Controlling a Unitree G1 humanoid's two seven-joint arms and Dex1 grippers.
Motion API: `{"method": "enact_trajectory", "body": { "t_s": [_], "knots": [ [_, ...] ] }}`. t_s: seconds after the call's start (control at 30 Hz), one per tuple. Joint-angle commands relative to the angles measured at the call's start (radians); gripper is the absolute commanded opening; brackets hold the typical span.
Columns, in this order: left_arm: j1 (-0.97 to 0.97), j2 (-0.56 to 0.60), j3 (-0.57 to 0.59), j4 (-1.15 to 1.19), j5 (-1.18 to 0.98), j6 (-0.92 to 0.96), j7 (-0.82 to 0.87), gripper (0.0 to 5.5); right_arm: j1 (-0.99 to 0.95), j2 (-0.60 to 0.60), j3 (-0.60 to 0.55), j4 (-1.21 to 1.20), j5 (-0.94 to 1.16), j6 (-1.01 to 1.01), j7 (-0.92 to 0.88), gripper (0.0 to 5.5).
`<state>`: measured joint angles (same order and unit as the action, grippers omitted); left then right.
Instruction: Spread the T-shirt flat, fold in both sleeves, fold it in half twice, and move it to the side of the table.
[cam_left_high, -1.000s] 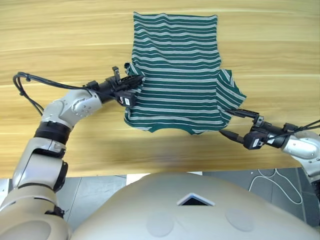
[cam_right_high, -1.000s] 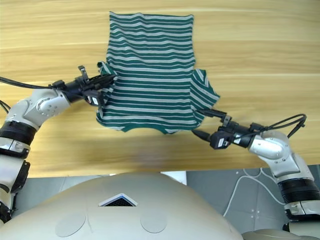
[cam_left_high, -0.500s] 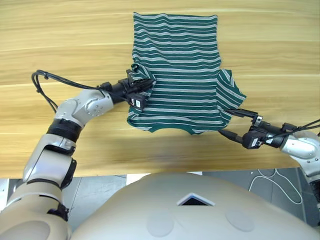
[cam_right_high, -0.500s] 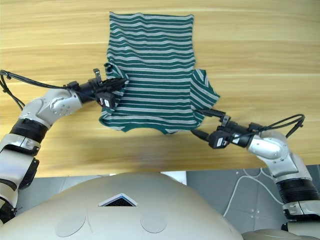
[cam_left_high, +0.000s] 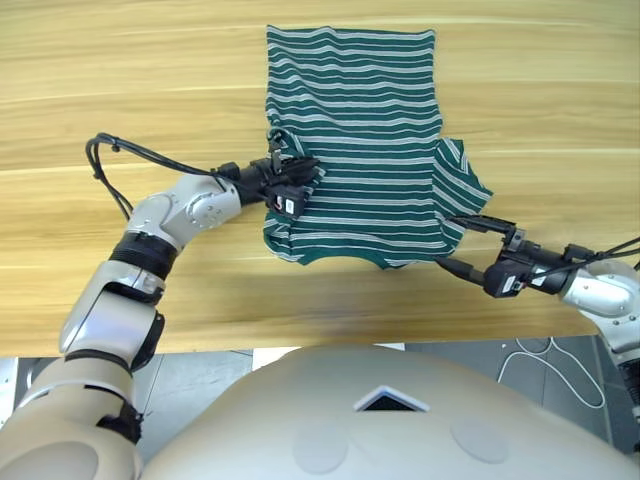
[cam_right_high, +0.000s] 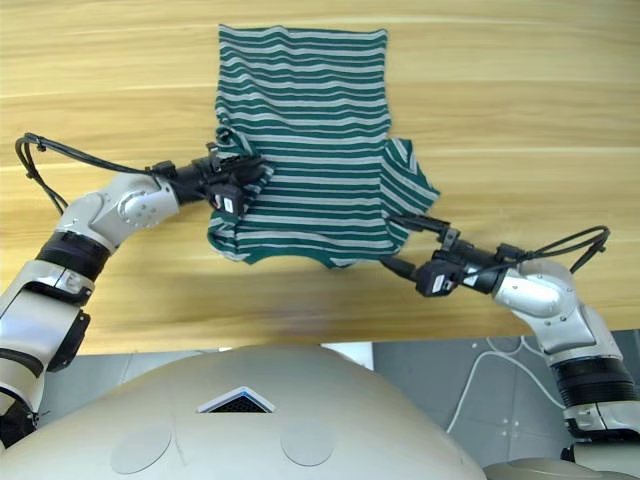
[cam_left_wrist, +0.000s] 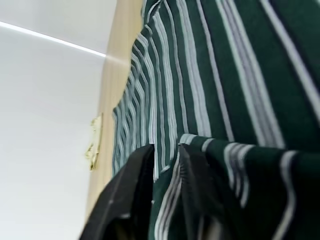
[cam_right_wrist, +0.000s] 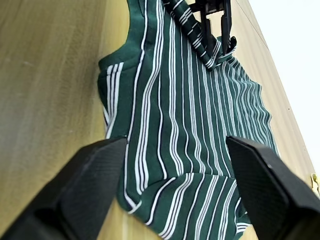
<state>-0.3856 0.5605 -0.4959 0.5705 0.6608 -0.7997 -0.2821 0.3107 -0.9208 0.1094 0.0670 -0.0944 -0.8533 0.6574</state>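
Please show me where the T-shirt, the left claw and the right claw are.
T-shirt (cam_left_high: 352, 105), left eye view, on the flat striped body.
left claw (cam_left_high: 303, 178), left eye view, midway between its fingertips, shut on the T-shirt.
right claw (cam_left_high: 445, 242), left eye view, midway between its open fingertips.

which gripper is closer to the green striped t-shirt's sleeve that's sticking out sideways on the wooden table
Right. The right gripper sits open just robot-side of the spread sleeve. The left gripper is across the green striped T-shirt, clamped on its other sleeve.

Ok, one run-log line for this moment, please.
left gripper: shut on left sleeve, over T-shirt | right gripper: open, beside right sleeve
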Motion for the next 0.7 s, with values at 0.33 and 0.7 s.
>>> {"method": "enact_trajectory", "body": {
  "t_s": [0.33,0.7],
  "knots": [
    [0.051,0.025,0.041,-0.103,-0.103,-0.004,-0.030,2.75,-0.085,0.044,-0.161,0.009,-0.032,0.138,-0.127,4.61],
    [0.098,0.038,0.081,-0.170,-0.228,-0.048,-0.077,3.10,-0.094,-0.013,-0.106,0.108,-0.415,0.333,-0.247,5.12]
  ]
}}
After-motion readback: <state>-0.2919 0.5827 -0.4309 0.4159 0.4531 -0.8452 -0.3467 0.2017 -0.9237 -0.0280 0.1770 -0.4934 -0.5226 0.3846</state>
